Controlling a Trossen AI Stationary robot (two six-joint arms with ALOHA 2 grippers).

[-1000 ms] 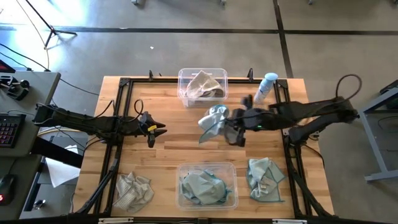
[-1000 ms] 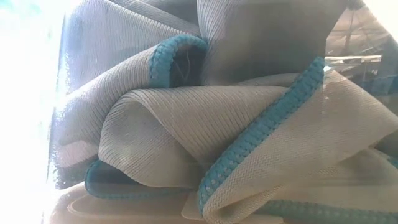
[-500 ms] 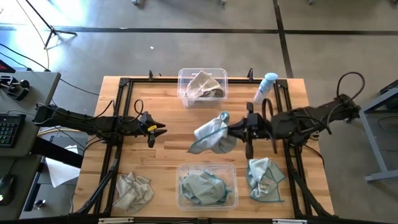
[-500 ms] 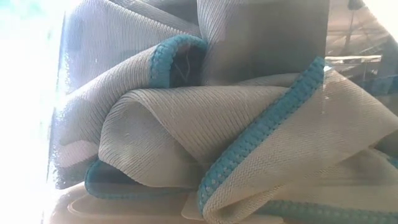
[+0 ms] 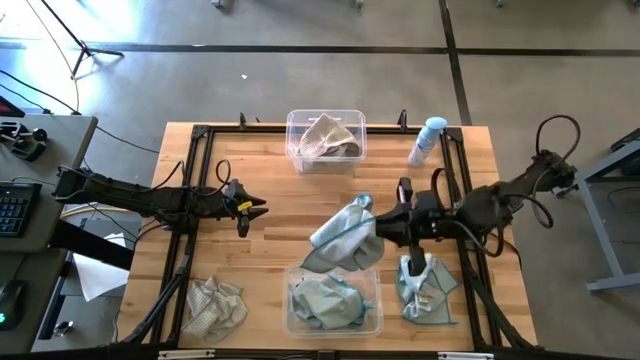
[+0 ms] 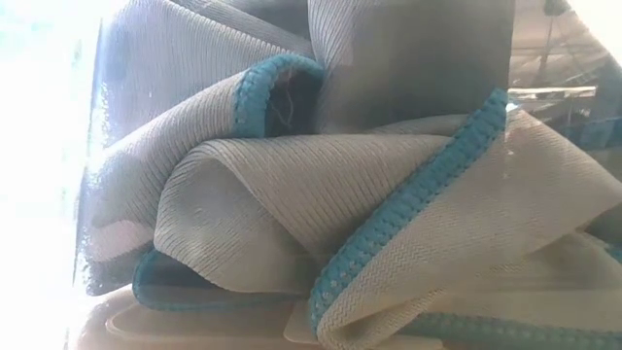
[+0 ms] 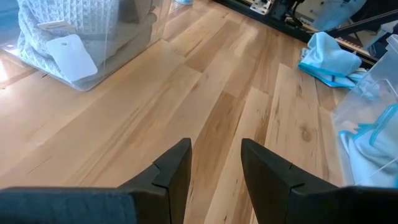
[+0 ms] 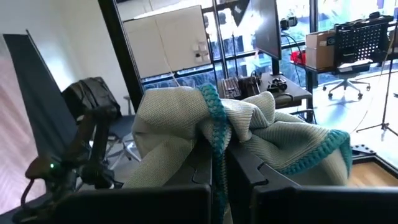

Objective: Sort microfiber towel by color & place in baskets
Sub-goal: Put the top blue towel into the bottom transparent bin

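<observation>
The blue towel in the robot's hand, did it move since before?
Yes. The blue towel, held by the right gripper, has moved from near the back basket toward the front basket and now hangs over its edge.

In your low view a teal-edged towel (image 6: 321, 194) fills nearly everything, hiding the tabletop and both arms. The held towel (image 5: 345, 235) covers the right gripper's (image 5: 378, 228) fingertips from above.
</observation>
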